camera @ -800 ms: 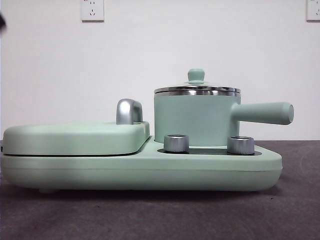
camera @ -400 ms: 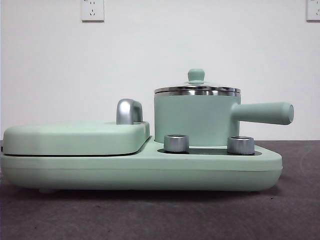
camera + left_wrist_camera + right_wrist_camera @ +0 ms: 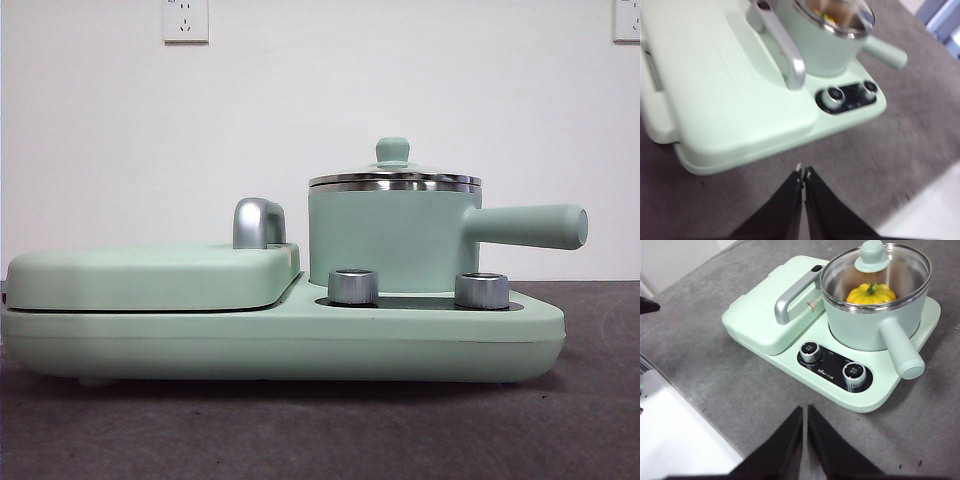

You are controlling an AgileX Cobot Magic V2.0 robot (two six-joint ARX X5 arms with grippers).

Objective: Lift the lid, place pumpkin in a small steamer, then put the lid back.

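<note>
Pumpkin: I see the small yellow-orange pumpkin [image 3: 871,293] with its green stem lying inside the small steamer, visible through the glass of the lid.
Lid: the glass lid [image 3: 875,271], steel-rimmed with a mint-green knob, sits level on the pot's rim; in the front view the lid [image 3: 393,176] looks flush all round.
Small steamer: the mint-green small steamer [image 3: 392,240] stands on the cooker base, its long side handle pointing out past the two dials.
Cooker: the mint-green base [image 3: 300,340] carries a wide flat grill cover [image 3: 150,275] with a chrome handle [image 3: 258,222] beside the pot, and two silver dials [image 3: 832,362] in front.
Right pincer: my right pincer [image 3: 804,412] hangs above the grey desk [image 3: 730,385], well apart from the cooker, jaws closed together and holding nothing.
Left pincer: my left pincer [image 3: 803,174] is likewise pressed closed and empty, over the desk near the grill side; that view is blurred.
Stage: I judge the task complete, with pumpkin in and lid on.
Doing it well: I would keep both arms clear of the long handle and knob while retreating, so the seated lid is not knocked.
</note>
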